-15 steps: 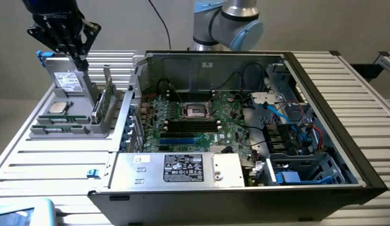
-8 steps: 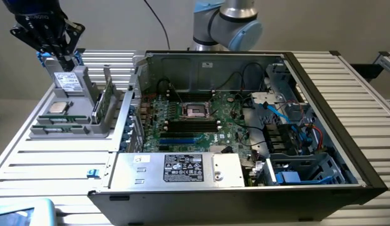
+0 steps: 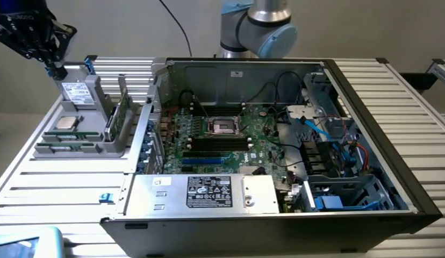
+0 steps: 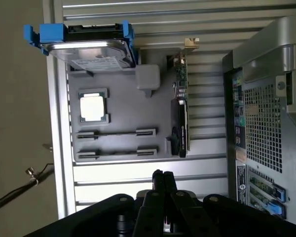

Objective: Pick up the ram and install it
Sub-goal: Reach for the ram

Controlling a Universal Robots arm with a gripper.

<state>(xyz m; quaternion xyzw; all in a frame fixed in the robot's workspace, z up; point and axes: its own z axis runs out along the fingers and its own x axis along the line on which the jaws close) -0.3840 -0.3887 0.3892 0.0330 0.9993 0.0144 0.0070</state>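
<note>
Grey tray (image 4: 123, 106) on the slatted surface (image 4: 138, 170) holds two green ram (image 4: 116, 132) sticks, set on edge in its slots just beside the chip (image 4: 93, 107). The gripper (image 4: 163, 176) hangs above, shut and empty, well apart from the ram. By my reading, the pick-up is not yet begun. A grasp calls for parted fingers squared to a stick's thin edge.

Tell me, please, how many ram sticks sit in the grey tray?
2. One ram stick sits beside the processor chip; the second ram stick sits parallel, nearer the edge of the grey tray.
</note>
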